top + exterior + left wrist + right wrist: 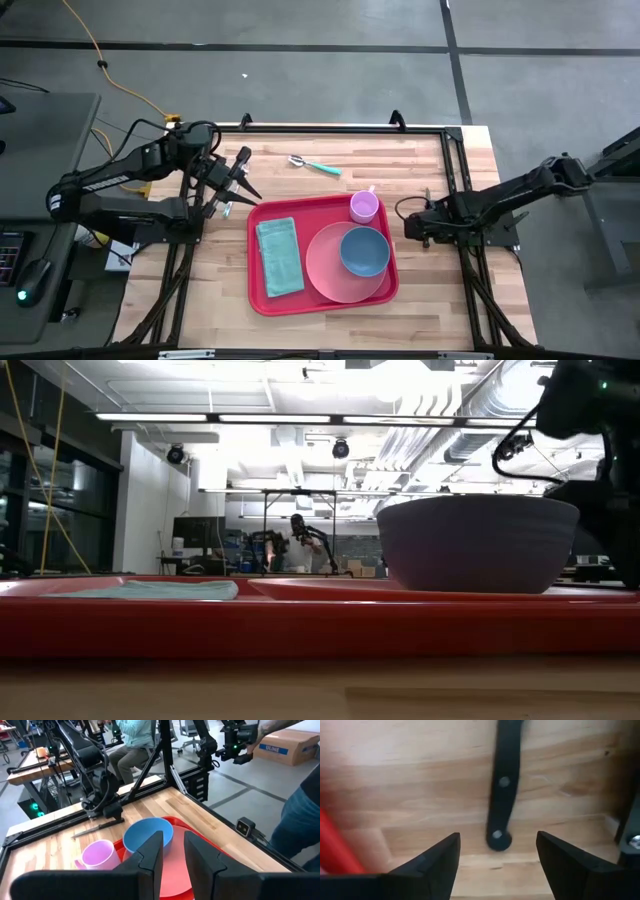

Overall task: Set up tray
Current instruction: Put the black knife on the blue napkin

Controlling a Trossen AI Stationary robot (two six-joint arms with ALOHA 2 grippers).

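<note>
The red tray (258, 290) lies at the table's middle. On it are a folded teal napkin (280, 257) and a pink plate (330, 280) with a blue bowl (364, 251) on top. A pink cup (364, 206) stands in the tray's far right corner. A black-handled knife (501, 785) lies on the wood right of the tray. My right gripper (497, 850) is low over the table and open, with its fingers on either side of the knife handle's end, apart from it. My left gripper (238, 178) hovers mostly closed, left of the tray's far left corner.
A teal-handled utensil (318, 166) lies on the wood beyond the tray. Black frame rails (452, 160) run along the table's edges. In the left wrist view a person in jeans (300, 820) stands beside the table, and another sits farther back (135, 735).
</note>
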